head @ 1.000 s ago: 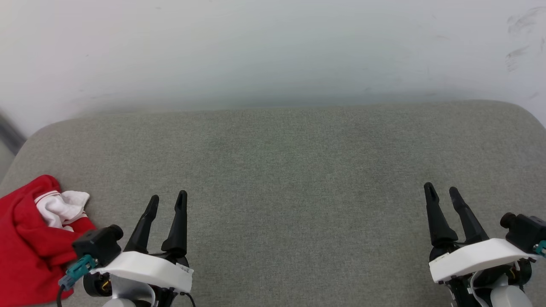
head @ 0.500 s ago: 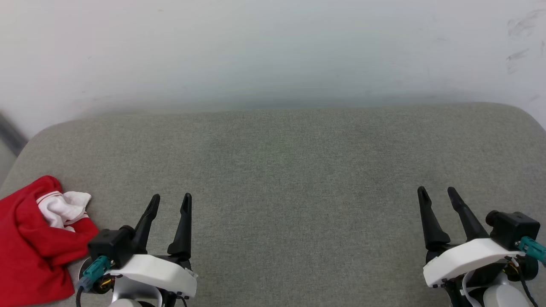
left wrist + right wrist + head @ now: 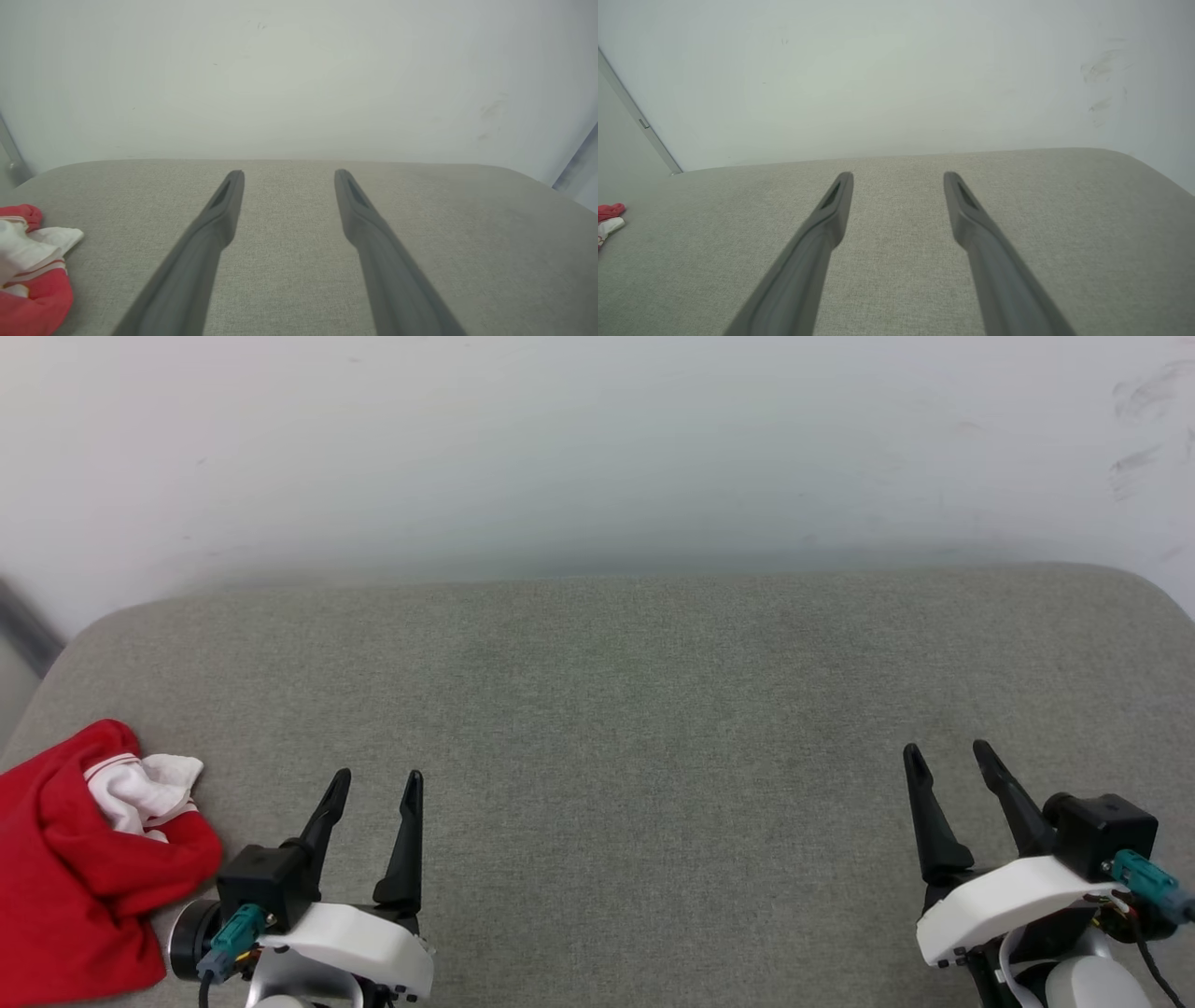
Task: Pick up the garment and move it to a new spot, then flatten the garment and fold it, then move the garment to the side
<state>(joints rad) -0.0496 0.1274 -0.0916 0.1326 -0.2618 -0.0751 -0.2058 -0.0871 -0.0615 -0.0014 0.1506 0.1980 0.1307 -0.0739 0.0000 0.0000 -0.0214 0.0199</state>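
Observation:
The garment [image 3: 65, 868] lies crumpled at the near left corner of the grey cushion: red cloth with a white sleeve and striped trim bunched on top. It appears again at the left edge of the left wrist view [image 3: 28, 270] and, small, in the right wrist view [image 3: 608, 217]. My left gripper [image 3: 378, 782] hovers open just right of the garment, apart from it, with nothing between its fingers [image 3: 224, 205]. My right gripper [image 3: 945, 752] stands open near the front right, far from the garment, its fingers [image 3: 838, 196] holding nothing.
The grey fabric cushion [image 3: 616, 709] spans the whole work area, with rounded far corners. A pale wall [image 3: 597, 448] rises right behind its far edge, with dark scuff marks at the upper right. A grey strip [image 3: 23, 625] runs at the far left.
Both wrists have rolled, so their cameras shifted toward the middle, and the left gripper has drawn back slightly. The garment lies as before.

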